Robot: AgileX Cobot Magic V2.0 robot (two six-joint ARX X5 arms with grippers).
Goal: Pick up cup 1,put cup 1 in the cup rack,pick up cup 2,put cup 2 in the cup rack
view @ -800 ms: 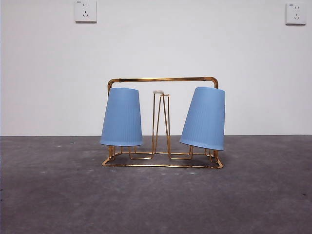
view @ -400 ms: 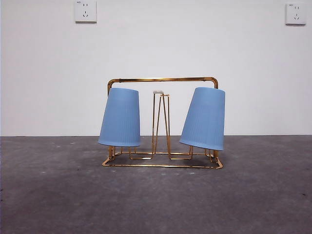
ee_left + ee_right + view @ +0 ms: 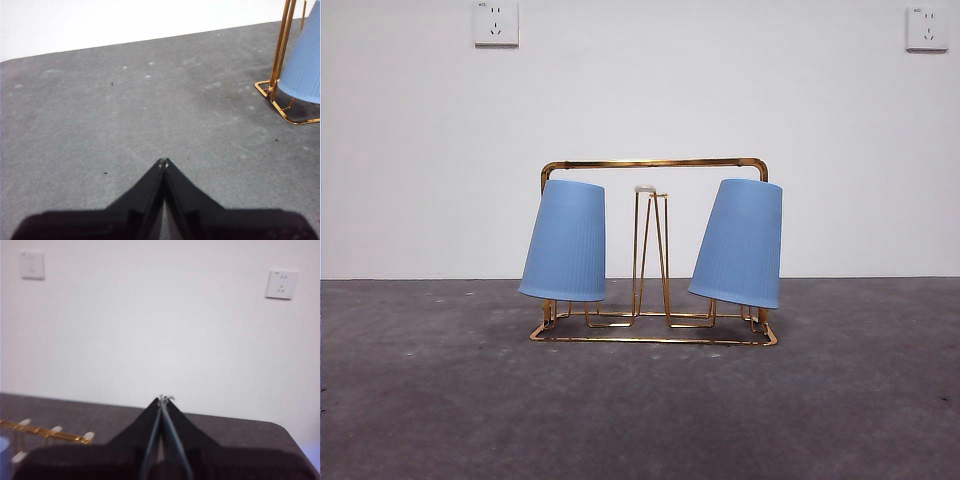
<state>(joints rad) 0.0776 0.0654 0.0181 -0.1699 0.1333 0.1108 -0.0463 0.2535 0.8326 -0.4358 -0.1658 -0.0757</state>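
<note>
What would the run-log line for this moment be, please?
left blue ribbed plastic cup: on gold wire cup rack | right blue cup: on rack | left gripper: shut, clear | right gripper: shut, clear

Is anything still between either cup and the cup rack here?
Nothing visible. Both blue cups, left cup and right cup, already hang upside down on the cup rack. Neither hand holds anything.

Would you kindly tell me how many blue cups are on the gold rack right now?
2. One blue cup hangs upside down on the cup rack's left end in the front view; the other blue cup hangs tilted on its right end. None appears hidden.
</note>
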